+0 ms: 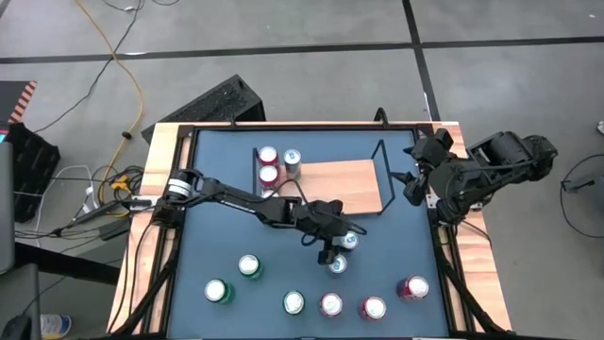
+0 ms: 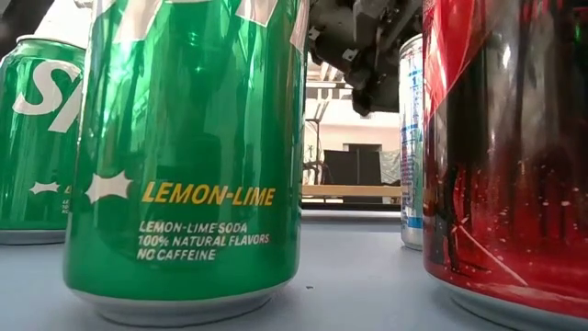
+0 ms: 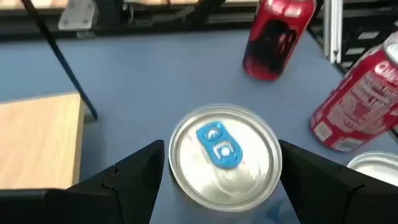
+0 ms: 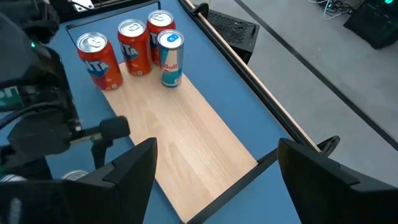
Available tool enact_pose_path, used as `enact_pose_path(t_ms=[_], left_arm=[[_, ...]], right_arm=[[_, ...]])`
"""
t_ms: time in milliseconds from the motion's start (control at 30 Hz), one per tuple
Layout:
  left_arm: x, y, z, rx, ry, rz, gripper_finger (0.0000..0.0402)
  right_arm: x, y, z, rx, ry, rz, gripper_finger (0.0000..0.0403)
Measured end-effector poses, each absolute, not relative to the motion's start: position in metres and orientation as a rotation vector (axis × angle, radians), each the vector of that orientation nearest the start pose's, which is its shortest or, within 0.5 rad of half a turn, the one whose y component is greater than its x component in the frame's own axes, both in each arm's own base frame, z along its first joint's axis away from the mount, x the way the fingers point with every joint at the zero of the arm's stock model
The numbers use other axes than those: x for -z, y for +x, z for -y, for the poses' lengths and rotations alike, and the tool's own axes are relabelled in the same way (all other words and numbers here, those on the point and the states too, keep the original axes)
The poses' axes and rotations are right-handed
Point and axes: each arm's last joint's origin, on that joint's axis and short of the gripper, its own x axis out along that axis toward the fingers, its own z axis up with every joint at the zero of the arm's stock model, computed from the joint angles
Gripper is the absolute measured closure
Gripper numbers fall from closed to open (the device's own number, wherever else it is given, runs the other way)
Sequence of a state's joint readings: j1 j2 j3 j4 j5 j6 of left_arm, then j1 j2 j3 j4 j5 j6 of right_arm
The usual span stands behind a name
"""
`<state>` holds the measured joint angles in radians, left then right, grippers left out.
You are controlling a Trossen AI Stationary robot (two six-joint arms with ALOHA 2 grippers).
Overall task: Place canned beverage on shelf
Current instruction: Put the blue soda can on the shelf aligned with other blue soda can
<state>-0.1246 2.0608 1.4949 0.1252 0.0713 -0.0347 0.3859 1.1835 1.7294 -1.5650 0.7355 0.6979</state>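
Silver, with a blue tab, the slim can [image 3: 224, 155] we are after stands on the dark-blue tabletop [image 1: 396, 250] just in front of the shelf [image 1: 340, 184], between our left gripper's [image 1: 337, 247] spread fingers [image 3: 121, 183], which do not yet touch it. On the shelf's light-wood board four cans stand together at one end: three orange-red ones [image 4: 134, 46] and one slim silver-and-blue can [image 4: 170, 59] whose label shows the letters "ull". Nearer the table's front edge we see green cans [image 1: 249, 266] and red ones [image 1: 413, 288]; the closest green can [image 2: 184, 156] reads "LEMON-LIME", "LEMON-LIME SODA", "100% NATURAL FLAVORS", "NO CAFFEINE". Our right gripper [image 1: 412, 179] waits open above the shelf's far end.
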Motion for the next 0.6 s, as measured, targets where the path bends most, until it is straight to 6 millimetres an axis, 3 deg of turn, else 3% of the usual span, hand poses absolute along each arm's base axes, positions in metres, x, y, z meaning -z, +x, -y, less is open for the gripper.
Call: enact_pose_path(t_ms=[367,600], left_arm=[[-0.2214,0.4697,0.0597,0.175,0.019,-0.450,0.0122],[-0.2203,0.4694,0.0576,0.163,0.013,-0.463,0.0178]], right_arm=[[-0.4503,0.1418,-0.0367,0.586,0.104,-0.700,0.0085],[-0.4502,0.1416,-0.0366,0.586,0.101,-0.703,0.0085]])
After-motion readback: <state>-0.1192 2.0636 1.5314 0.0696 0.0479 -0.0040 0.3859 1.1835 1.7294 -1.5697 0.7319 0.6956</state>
